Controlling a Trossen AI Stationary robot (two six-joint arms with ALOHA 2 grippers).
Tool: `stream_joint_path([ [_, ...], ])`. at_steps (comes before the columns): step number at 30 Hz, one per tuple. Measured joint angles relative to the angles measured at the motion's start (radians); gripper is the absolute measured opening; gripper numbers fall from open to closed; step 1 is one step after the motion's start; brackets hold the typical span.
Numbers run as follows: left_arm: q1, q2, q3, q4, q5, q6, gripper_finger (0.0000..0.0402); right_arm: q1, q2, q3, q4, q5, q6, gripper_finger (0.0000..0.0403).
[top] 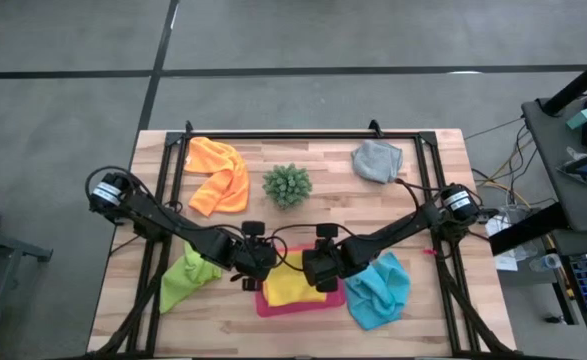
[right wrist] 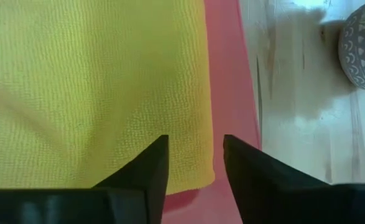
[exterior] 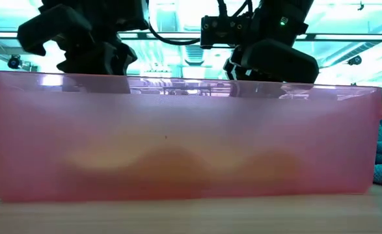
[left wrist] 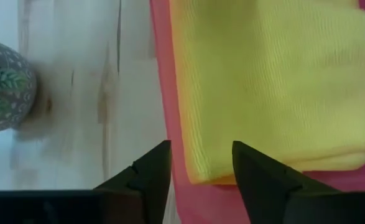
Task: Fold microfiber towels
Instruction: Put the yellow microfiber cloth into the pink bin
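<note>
A folded yellow towel (top: 295,288) lies on the pink tray (top: 269,308) at the table's near middle. My left gripper (top: 256,262) is open over the towel's far left corner (left wrist: 198,168), one finger on each side of its edge. My right gripper (top: 318,265) is open over the towel's far right corner (right wrist: 198,168), also astride the edge. Neither gripper shows a hold on the towel. In the low view the tray's wall (exterior: 177,143) blurs the towel, and both grippers stand above it. The lime green towel (top: 185,280), light blue towel (top: 381,290), orange towel (top: 218,172) and grey towel (top: 376,160) lie crumpled on the table.
A small spiky green plant (top: 287,185) in a patterned pot stands at the table's far middle, just beyond both grippers; the pot shows in the left wrist view (left wrist: 5,93) and the right wrist view (right wrist: 362,53). A black frame runs around the table's edges.
</note>
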Motion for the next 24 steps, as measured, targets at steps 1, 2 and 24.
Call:
stream_joint_path([
  [1, 0.0, 0.0, 0.0, 0.001, 0.0, -0.001, 0.0156, 0.0, 0.0, 0.0, 0.001, 0.0, 0.0, 0.015],
  [2, 0.0, 0.0, -0.001, 0.01, 0.0, -0.001, 0.0157, 0.0, 0.0, 0.0, 0.001, 0.0, 0.0, 0.0152],
  [24, 0.0, 0.0, -0.076, 0.127, -0.009, -0.054, 0.0141, 0.0, 0.0, 0.0, 0.014, 0.0, 0.004, 0.0153],
])
